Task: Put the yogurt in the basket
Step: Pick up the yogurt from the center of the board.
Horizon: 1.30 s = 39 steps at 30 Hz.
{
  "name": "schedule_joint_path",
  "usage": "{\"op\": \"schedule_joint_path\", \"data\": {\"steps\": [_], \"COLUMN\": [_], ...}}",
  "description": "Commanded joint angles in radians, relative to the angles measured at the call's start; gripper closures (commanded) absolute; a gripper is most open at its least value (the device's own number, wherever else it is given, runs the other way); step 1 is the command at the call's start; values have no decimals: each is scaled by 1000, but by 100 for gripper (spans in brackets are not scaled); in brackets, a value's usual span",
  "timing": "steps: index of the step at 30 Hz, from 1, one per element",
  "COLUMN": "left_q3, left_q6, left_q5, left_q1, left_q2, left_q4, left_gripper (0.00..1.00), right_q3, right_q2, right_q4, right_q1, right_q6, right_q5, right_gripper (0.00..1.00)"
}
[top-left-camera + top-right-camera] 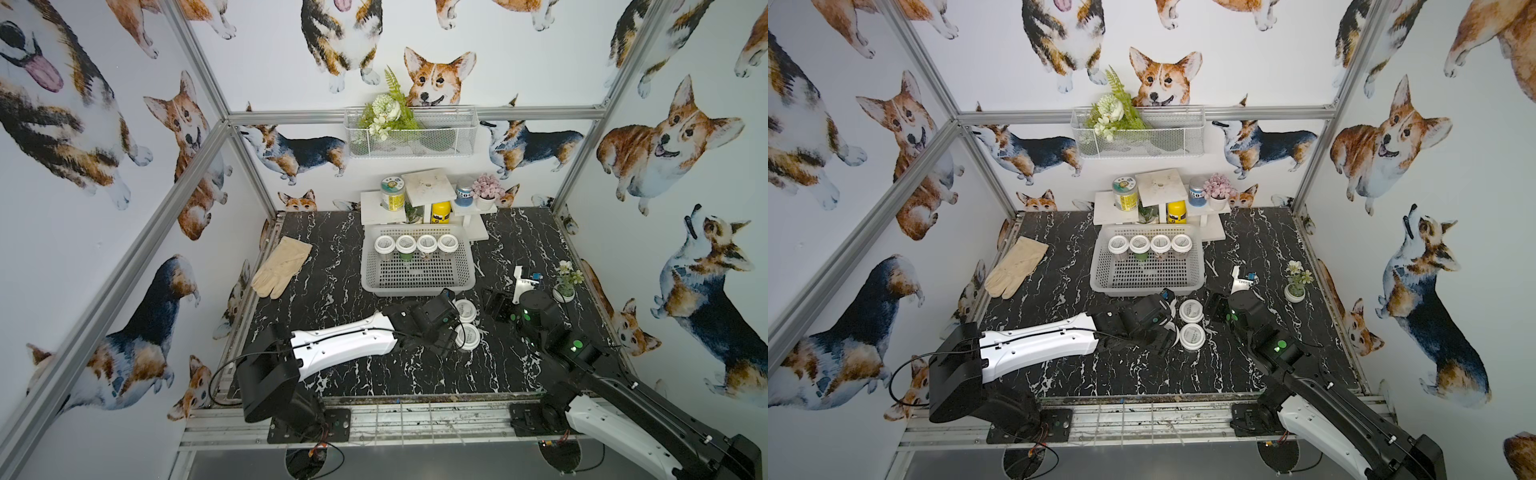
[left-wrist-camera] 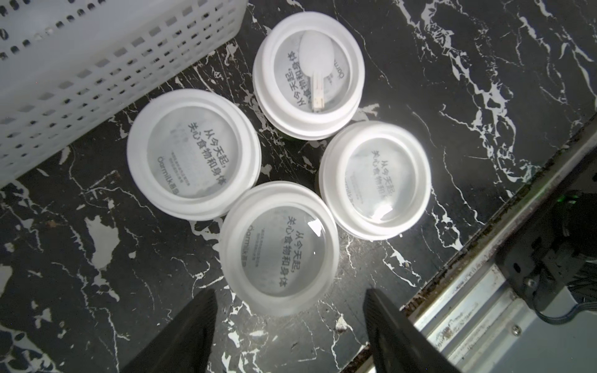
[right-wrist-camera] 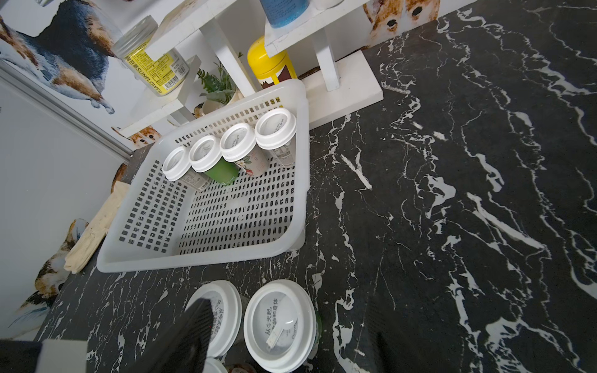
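Observation:
The white lattice basket (image 1: 417,289) (image 3: 206,255) stands at mid-table, with several yogurt cups (image 1: 406,244) (image 3: 239,142) in a row along its far wall. Several more yogurt cups (image 2: 193,158) stand clustered on the black marble table just in front of the basket; in both top views two of them show (image 1: 467,336) (image 1: 1192,336). My left gripper (image 2: 289,310) (image 1: 451,328) hangs open over this cluster, its fingers (image 2: 190,326) just short of the nearest cup (image 2: 279,248). My right gripper (image 3: 287,336) (image 1: 496,307) is open beside the cluster. The cup with a spoon on its lid (image 3: 279,326) lies below its widely spread fingers, untouched.
A beige glove (image 1: 282,266) lies left of the basket. Behind the basket is a white stepped stand (image 1: 428,187) with a labelled jar (image 1: 393,193) and a yellow bottle (image 1: 441,212). A small potted plant (image 1: 566,282) and a white tool (image 1: 521,282) sit at the right. A wire-mesh basket (image 1: 411,133) hangs on the back wall.

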Motion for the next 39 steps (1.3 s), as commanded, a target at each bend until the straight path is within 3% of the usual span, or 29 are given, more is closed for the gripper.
{"op": "schedule_joint_path", "data": {"steps": [1,27,39], "left_q3": [20,103,110], "left_q6": [-2,4,-4], "left_q5": [-18,-42,-53], "left_q1": [0,-12,-12], "left_q2": [18,132,134], "left_q4": [-23,-90,-103], "left_gripper": [23,23,29], "right_q3": [-1,2,3], "right_q2": [-2,7,15], "right_q4": [12,16,19], "right_q1": [-1,-1,-1], "right_q6": [-11,-16,-19], "right_q5": [3,-7,-9], "right_gripper": [20,19,19]}}
